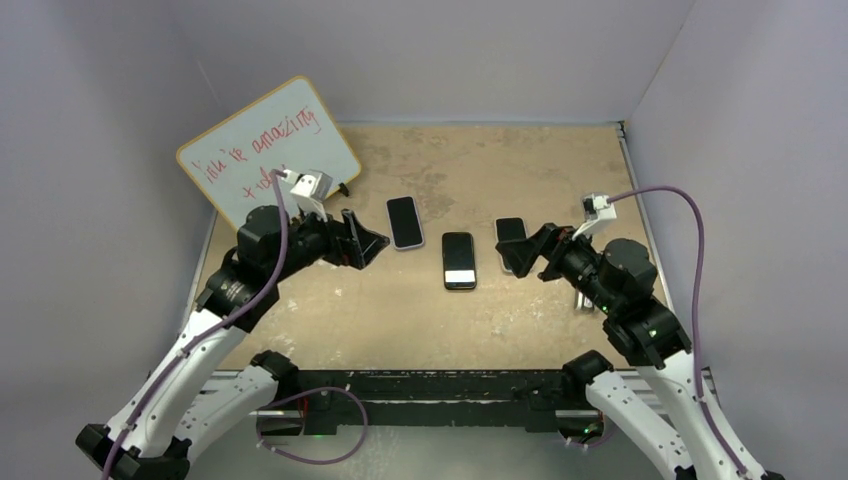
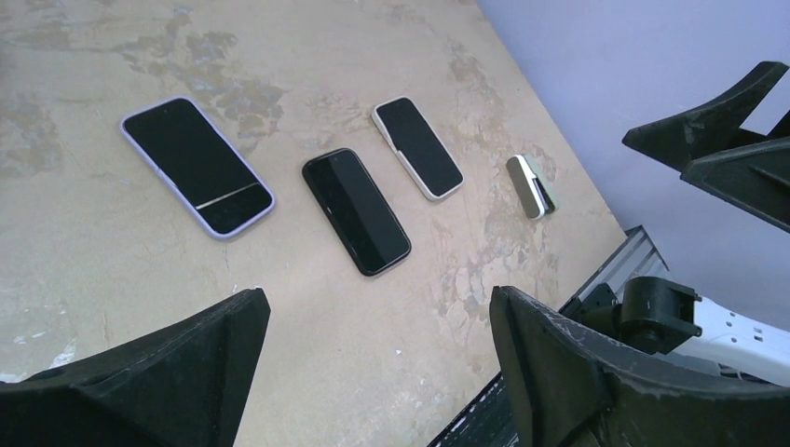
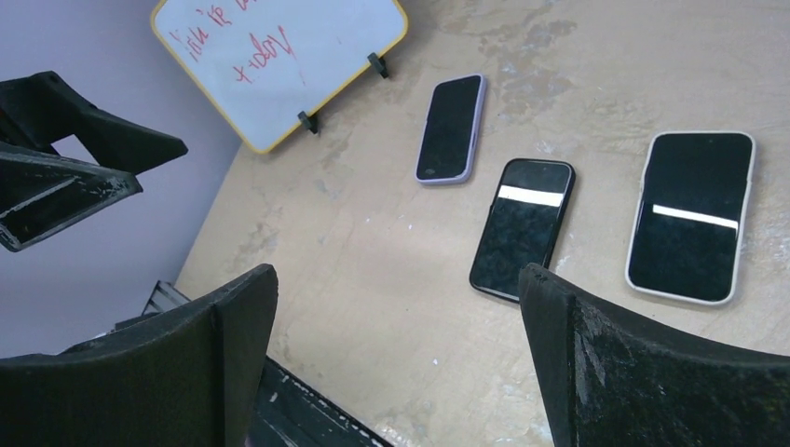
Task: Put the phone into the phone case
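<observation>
Top view: worn tan tabletop (image 1: 400, 320). 3 flat items lie in a row across its middle, all apart. Nearest the left edge is a dark-faced, lavender-rimmed soft case (image 1: 404, 221). In the centre, a bit closer to the near edge, is a glossy black bare phone (image 1: 459, 260). Toward the right edge is a dark-faced, white-rimmed case (image 1: 511, 236). The two rimmed ones already hold a phone each. A yellow-framed whiteboard w/ red scribble (image 1: 270, 150) stands tilted at the far left corner. The left claw (image 1: 368, 241) hangs just left of the lavender case, off the surface. The right claw (image 1: 527, 252) hangs over the white case and hides part of it.

Left wrist: the left claw (image 2: 373, 372) has its fingers (image 2: 168, 382) spread wide w/ nothing between them. Beyond it lie the lavender case (image 2: 196, 166), black phone (image 2: 356, 210) and white case (image 2: 417, 147), side by side and not touching. A small silver-white oblong item (image 2: 532, 186) lies nearer the right edge; what it is can't be made out.

Right wrist: the right claw (image 3: 401, 372) is likewise spread wide and holds nothing. The black phone (image 3: 522, 228) lies flat btwn the white case (image 3: 691, 216) and the lavender case (image 3: 451, 128), outside both. The whiteboard (image 3: 279, 56) sits beyond them.
</observation>
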